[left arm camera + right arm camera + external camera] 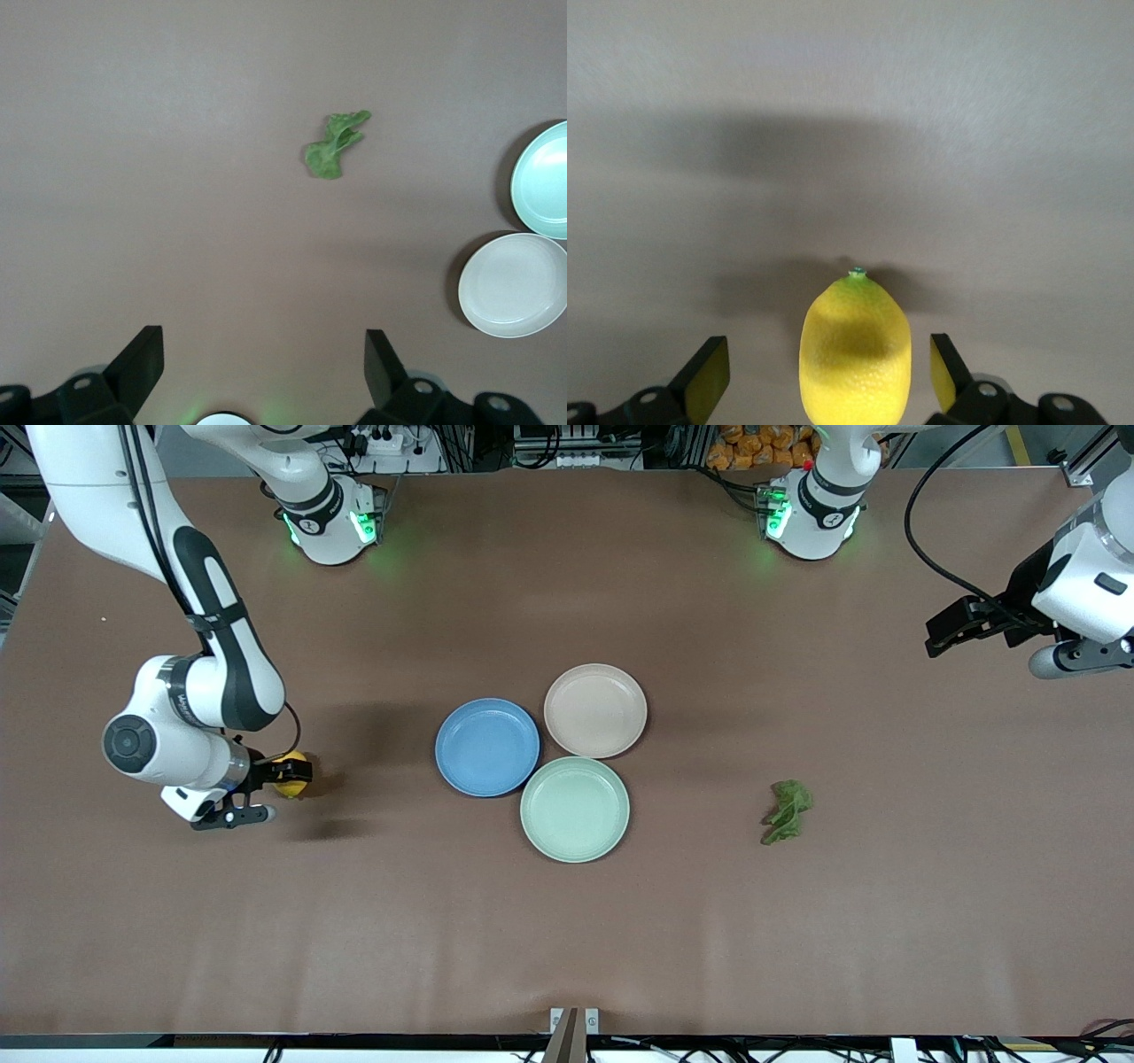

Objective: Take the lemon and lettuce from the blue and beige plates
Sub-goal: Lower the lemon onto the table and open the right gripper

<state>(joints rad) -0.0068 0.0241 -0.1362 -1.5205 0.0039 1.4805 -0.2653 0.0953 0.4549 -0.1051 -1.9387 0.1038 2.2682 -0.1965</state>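
- The small oval yellow lemon [291,773] lies on the brown surface [567,921] toward the right arm's end, well apart from the three round plastic plates. The right gripper [824,376] is low around it: in the right wrist view the fruit sits between the two black fingers [709,376], with a gap on each side, its long axis running straight out from the gripper and its green-tipped end pointing away.
- These fingers stand wide and do not yet touch the skin; closing them would, I judge, take the lemon across its narrow middle.
- The right arm is folded down, wrist low over the surface.
- The dark green wrinkled lettuce piece [787,811] lies on the bare surface toward the left arm's end, nearer the front camera than the pale beige plate [595,710], and the medium blue plate [487,747] holds nothing either.
- The left gripper [264,372] waits high near its end edge, fingers wide, the lettuce well ahead.
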